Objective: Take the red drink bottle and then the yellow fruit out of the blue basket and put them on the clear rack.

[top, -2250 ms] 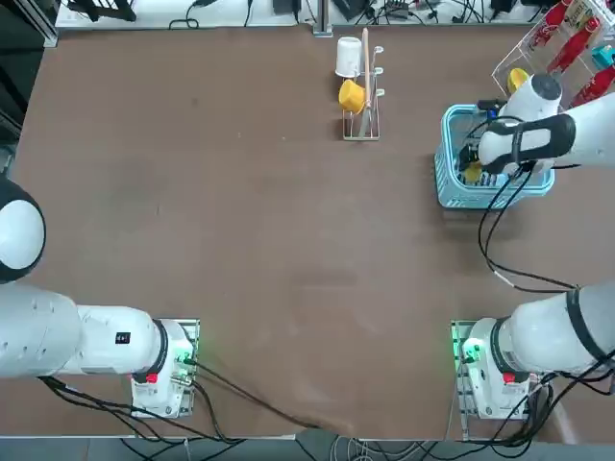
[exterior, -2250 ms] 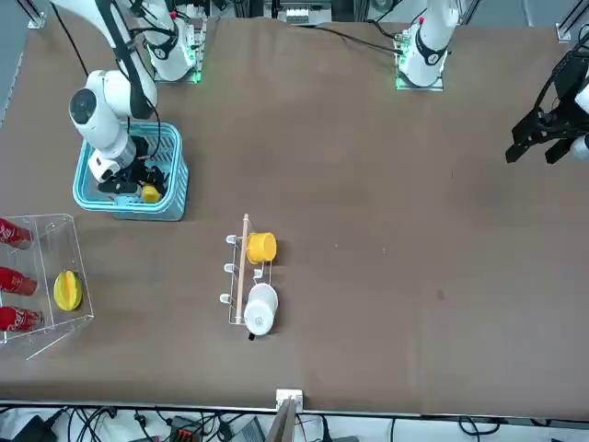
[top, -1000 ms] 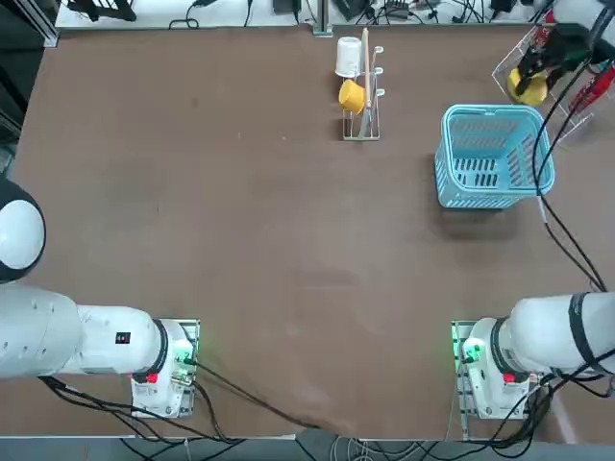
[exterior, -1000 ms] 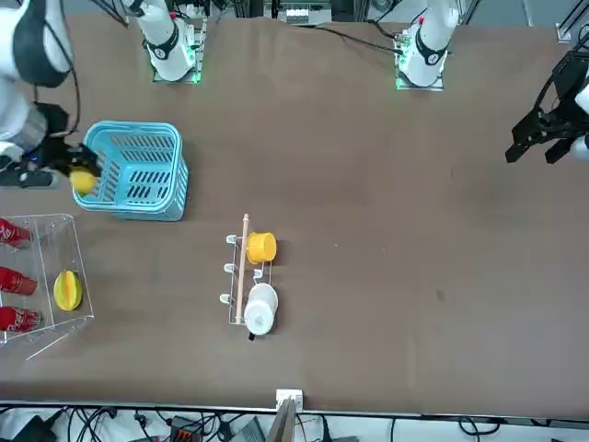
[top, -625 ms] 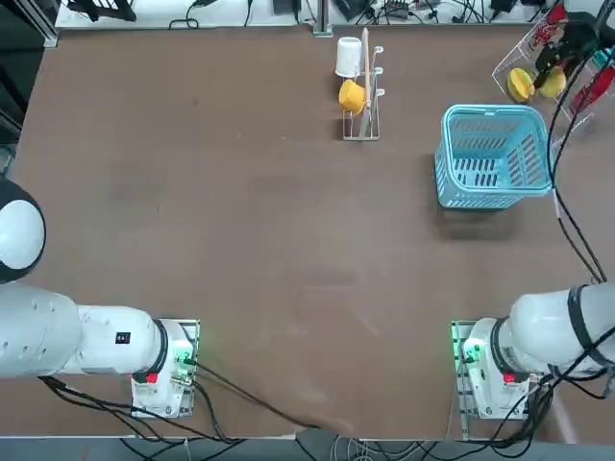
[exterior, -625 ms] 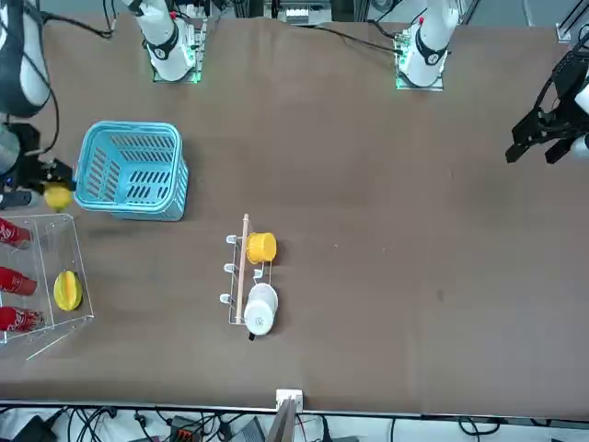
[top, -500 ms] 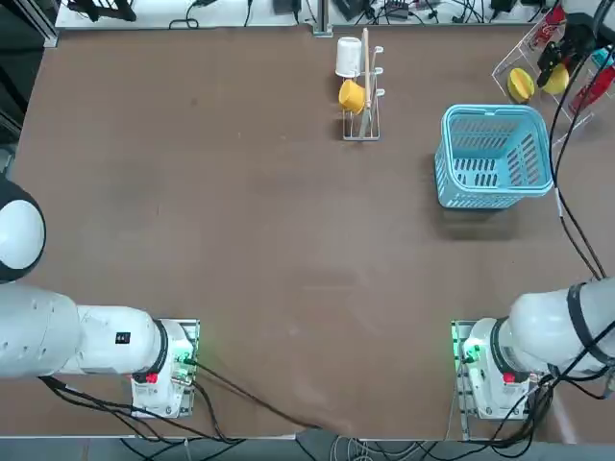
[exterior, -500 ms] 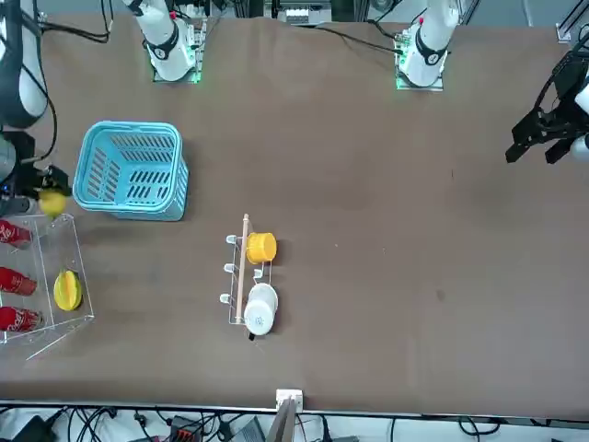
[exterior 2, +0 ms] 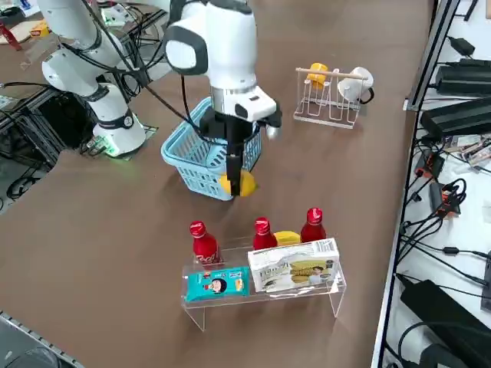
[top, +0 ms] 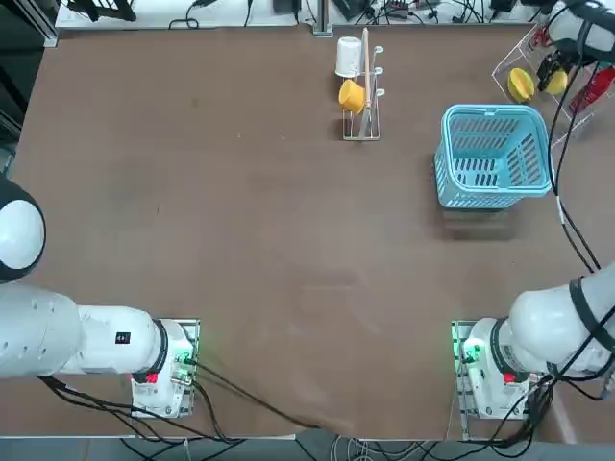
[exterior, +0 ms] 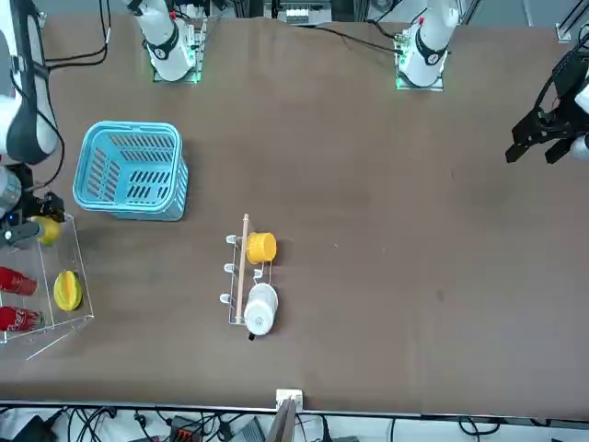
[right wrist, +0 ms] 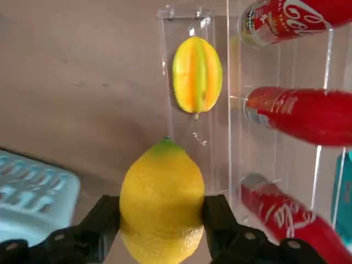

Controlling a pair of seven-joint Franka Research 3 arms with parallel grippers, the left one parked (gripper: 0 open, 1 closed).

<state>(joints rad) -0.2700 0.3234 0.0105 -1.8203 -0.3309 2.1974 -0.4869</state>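
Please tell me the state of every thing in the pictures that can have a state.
right gripper: shut on the yellow fruit, above the rack's edge
yellow fruit: held, not yet placed
blue basket: upright, empty
clear rack: holds three red bottles and a ribbed yellow fruit

Glossy white arm (exterior 2: 211,38), black claw (right wrist: 159,234), black cables.
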